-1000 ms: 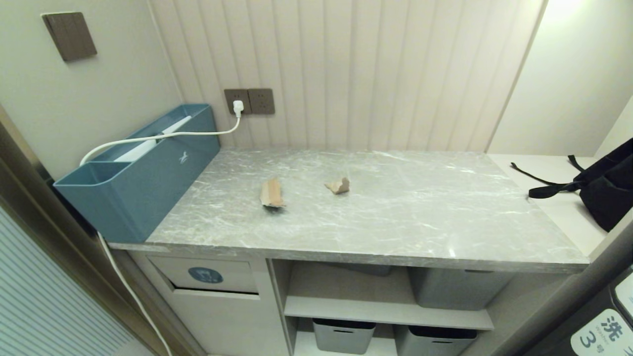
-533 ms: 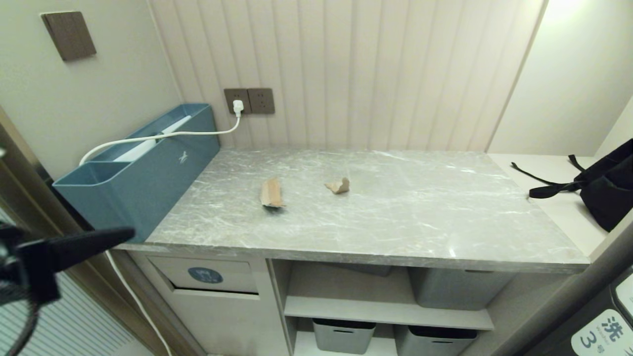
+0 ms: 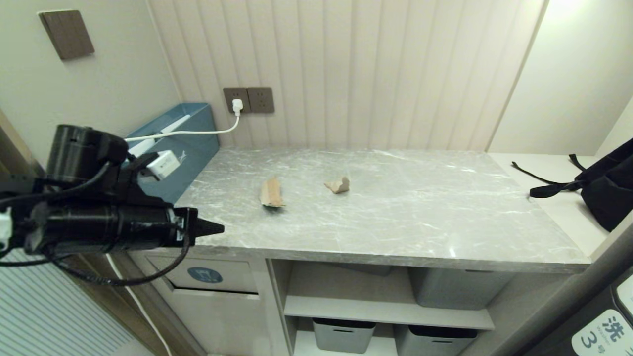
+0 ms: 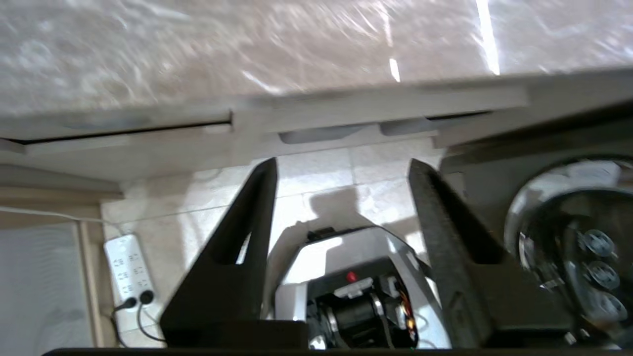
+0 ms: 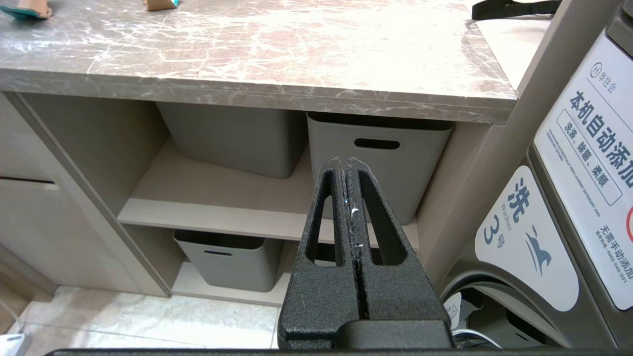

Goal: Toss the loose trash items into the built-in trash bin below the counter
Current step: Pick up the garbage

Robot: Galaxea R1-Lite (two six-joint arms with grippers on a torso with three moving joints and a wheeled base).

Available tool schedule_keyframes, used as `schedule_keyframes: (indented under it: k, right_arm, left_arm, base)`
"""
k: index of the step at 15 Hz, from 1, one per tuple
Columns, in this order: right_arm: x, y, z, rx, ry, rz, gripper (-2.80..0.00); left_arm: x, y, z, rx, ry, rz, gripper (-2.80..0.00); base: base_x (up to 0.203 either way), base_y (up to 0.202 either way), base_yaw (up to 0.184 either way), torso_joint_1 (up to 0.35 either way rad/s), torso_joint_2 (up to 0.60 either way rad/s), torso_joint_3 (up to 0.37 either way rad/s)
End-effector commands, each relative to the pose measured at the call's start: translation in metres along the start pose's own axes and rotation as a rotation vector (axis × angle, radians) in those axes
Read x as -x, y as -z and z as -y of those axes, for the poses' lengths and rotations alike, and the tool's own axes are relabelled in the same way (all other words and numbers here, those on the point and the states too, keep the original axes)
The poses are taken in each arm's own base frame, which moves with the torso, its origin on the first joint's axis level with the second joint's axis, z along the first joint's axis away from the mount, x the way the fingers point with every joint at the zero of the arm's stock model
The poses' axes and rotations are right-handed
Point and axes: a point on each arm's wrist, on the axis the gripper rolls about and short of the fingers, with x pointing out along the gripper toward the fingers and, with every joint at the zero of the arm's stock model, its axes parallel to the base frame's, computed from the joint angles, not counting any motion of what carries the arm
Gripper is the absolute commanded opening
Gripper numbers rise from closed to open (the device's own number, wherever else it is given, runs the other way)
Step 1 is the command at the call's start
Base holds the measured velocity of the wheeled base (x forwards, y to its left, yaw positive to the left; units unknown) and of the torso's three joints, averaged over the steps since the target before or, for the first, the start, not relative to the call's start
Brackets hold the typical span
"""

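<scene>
Two loose trash items lie mid-counter: a tan-edged teal wad point(image 3: 271, 193) point(image 5: 24, 9) and, to its right, a tan cardboard piece point(image 3: 338, 185) point(image 5: 159, 4). The counter point(image 3: 395, 217) is grey veined marble. Below its left end is the trash bin flap point(image 3: 232, 277) with a blue oval sticker. My left gripper point(image 3: 217, 228) point(image 4: 341, 168) slants down at the counter's front-left edge, open and empty, well left of the wad. My right gripper point(image 5: 344, 160) stays above counter height in front of the shelves, shut and empty.
A blue box point(image 3: 195, 148) with a white plugged-in cable stands at the counter's left end. A black strapped bag point(image 3: 606, 190) lies on the white ledge at right. Grey boxes point(image 3: 460, 289) point(image 3: 343, 335) fill the shelves; a washer point(image 5: 568, 222) stands at right.
My left arm has come into the head view from the lower left and swung up and right to the counter's front-left edge. The trash has not moved.
</scene>
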Motion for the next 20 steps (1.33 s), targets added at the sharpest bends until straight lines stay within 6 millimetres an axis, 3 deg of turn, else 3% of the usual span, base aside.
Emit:
schedule_keyframes:
  k: [1,5,8,14,20]
  right_arm:
    - [0.0,0.0,0.0,0.001,-0.001,0.002,-2.8]
    - [0.0,0.0,0.0,0.001,-0.001,0.002,-2.8]
    - [0.0,0.0,0.0,0.001,-0.001,0.002,-2.8]
    - [0.0,0.0,0.0,0.001,-0.001,0.002,-2.8]
    - [0.0,0.0,0.0,0.001,-0.001,0.002,-2.8]
  left_arm:
    - [-0.043,-0.012,-0.007,0.01,-0.035,-0.05,0.0]
    - [-0.098,-0.038,-0.015,0.005,-0.098,-0.03,0.0]
    - [-0.133,-0.042,-0.021,-0.098,-0.111,0.018,0.0]
    - [-0.176,-0.043,-0.026,-0.519,-0.089,0.07,0.0]
    - [-0.213,-0.051,-0.005,-0.572,-0.05,0.145,0.0]
  base:
    - [0.0,0.0,0.0,0.0,0.0,0.0]
    - [0.0,0.0,0.0,0.0,0.0,0.0]
    - [0.0,0.0,0.0,0.0,0.0,0.0]
    - [0.0,0.0,0.0,0.0,0.0,0.0]
    - [0.0,0.0,0.0,0.0,0.0,0.0]
